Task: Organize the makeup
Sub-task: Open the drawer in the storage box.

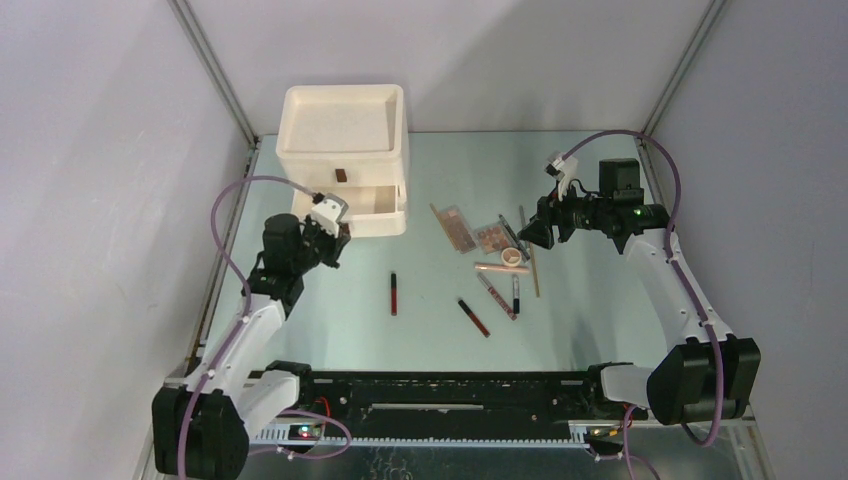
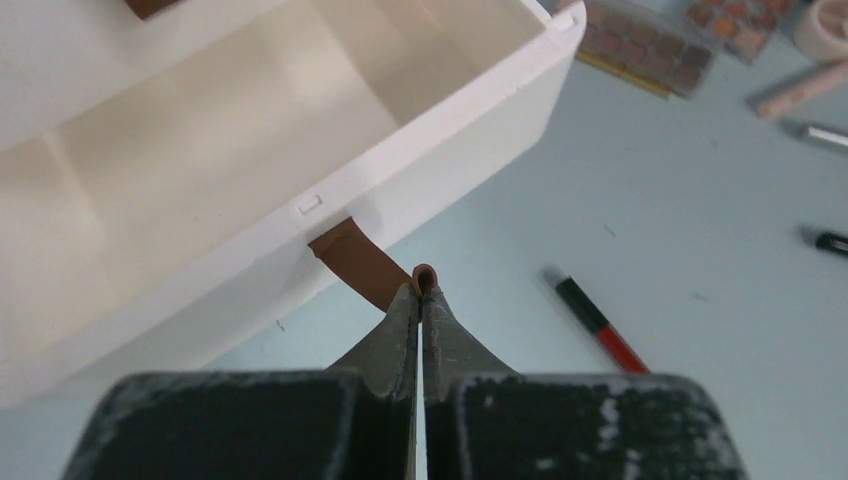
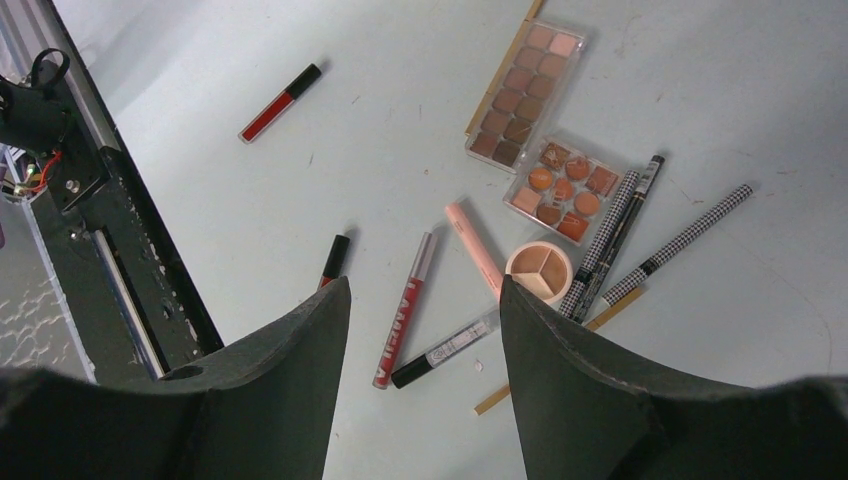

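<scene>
We see the left gripper clenched on the brown pull tab of the drawer, left of centre in the top view; the right gripper hangs released above the makeup, scattered centre-right on the table.

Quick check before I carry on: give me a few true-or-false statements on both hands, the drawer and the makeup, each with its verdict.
1. The left hand is shut on the drawer's brown tab. True.
2. The right hand grips a pencil. False: it is open and empty, above the table.
3. One drawer of the cream box stands pulled out. True.
4. The round compact lies inside that drawer. False: it lies on the table, beside the small palette.
</scene>
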You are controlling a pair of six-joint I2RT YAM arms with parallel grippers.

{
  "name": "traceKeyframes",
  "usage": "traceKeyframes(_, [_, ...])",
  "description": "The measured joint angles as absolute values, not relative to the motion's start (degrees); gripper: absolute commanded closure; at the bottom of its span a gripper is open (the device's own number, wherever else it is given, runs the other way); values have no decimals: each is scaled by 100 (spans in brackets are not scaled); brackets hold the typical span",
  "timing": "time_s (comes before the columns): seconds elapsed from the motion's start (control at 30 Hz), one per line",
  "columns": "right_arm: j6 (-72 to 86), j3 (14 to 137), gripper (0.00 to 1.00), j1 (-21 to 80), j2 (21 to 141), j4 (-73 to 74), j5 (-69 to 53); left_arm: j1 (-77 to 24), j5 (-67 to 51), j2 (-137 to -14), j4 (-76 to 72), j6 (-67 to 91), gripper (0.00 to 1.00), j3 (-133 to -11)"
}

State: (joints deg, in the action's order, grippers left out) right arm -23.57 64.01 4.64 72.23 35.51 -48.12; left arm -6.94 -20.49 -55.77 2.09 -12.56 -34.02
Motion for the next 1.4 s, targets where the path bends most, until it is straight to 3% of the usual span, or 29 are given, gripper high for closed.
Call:
traceKeyframes(0.33, [-2410, 6401, 34, 480, 7223, 3555, -4810, -694, -2486, -4904, 1013, -2425, 100, -3142])
traceKeyframes(0.4, [-2416, 6401, 34, 482, 7223, 3555, -4810, -694, -2519, -4781, 1085, -2598, 96, -3085])
traceKeyframes(0.5, [-2418, 6401, 34, 486, 7223, 3555, -4810, -694, -2545, -4729, 1179, -2810, 80, -3070])
traceKeyframes(0.6, [-2421, 6401, 34, 486, 7223, 3557, -4810, -694, -2639, -4729, 1387, -2963, 55, -3070])
traceKeyframes(0.7, [-2423, 6401, 34, 491, 7223, 3557, -4810, -698, -2783, -4722, 1743, -3131, 37, -3070])
traceKeyframes(1.0, [-2425, 6401, 34, 539, 7223, 3557, -4720, -698, -3135, -4593, 2773, -3662, 1, -3124])
traceKeyframes(1.27, [-2421, 6401, 31, 788, 7269, 3535, -4016, -792, -3317, -4477, 3208, -3691, 0, -3498])
traceKeyframes(1.4, [-2423, 6401, 28, 967, 7352, 3524, -3540, -1306, -3319, -4348, 3291, -3769, 0, -3562])
